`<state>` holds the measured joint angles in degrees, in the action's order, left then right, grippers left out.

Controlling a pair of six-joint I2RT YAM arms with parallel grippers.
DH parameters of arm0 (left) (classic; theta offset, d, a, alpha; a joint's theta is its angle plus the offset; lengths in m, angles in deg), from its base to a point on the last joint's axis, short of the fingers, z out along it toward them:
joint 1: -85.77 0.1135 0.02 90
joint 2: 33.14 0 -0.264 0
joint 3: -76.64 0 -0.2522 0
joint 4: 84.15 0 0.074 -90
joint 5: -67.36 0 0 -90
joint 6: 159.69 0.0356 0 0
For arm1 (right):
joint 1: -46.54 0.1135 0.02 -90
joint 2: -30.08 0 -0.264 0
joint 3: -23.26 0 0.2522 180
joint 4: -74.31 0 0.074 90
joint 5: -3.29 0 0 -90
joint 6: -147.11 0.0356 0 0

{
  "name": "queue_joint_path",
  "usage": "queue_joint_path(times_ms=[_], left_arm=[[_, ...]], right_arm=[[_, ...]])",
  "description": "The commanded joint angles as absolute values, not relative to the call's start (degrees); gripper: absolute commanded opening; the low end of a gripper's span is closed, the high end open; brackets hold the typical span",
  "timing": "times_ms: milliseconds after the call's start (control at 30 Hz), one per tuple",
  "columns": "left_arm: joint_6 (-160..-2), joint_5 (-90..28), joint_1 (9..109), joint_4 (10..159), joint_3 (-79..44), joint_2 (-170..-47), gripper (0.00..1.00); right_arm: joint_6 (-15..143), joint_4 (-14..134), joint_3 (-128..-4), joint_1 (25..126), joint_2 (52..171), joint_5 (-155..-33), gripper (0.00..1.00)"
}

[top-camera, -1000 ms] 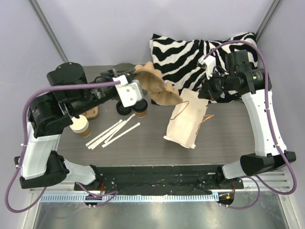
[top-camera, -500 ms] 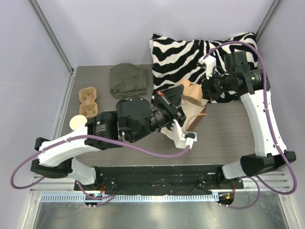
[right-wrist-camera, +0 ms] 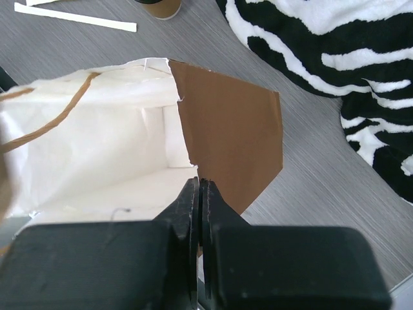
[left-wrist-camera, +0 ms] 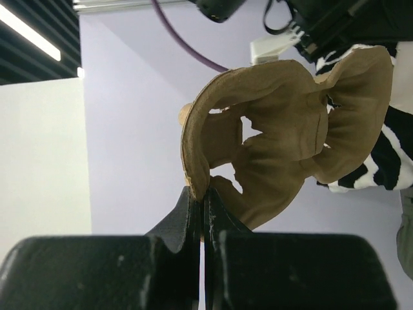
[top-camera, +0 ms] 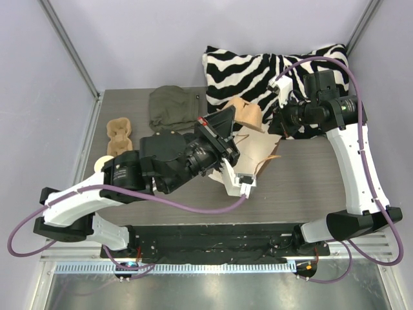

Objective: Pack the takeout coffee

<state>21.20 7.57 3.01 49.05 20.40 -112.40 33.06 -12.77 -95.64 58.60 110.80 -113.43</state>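
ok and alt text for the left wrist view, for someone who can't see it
The left gripper, jaws shut, pinches the rim of a tan moulded-pulp cup carrier and holds it up in front of a pale lilac wall. A zebra-striped cushion shows behind the carrier at the right edge.

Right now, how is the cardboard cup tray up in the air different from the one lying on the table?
The lifted carrier is pinched by its rim in the left gripper and stands on edge in the air; the second carrier lies flat on the table, untouched. The lifted carrier is by the paper bag; the second carrier sits near the left edge. Both are tan moulded pulp, two-holed and empty.
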Motion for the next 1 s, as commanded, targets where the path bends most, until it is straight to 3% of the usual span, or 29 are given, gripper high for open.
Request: queue_joint_path(times_ms=[0,333,967], left_arm=[[21.36,7.15,1.57,52.46,24.66,-112.50,0.00],[24.27,3.29,2.97,56.94,20.97,-113.82,0.00],[18.37,0.29,3.59,47.81,17.91,-116.11,0.00]], right_arm=[[33.90,-10.46,-96.85,59.02,109.27,-113.69,0.01],[34.17,-10.64,-97.64,59.20,108.57,-116.06,0.01],[35.75,-9.41,-96.59,59.38,108.12,-115.27,0.01]])
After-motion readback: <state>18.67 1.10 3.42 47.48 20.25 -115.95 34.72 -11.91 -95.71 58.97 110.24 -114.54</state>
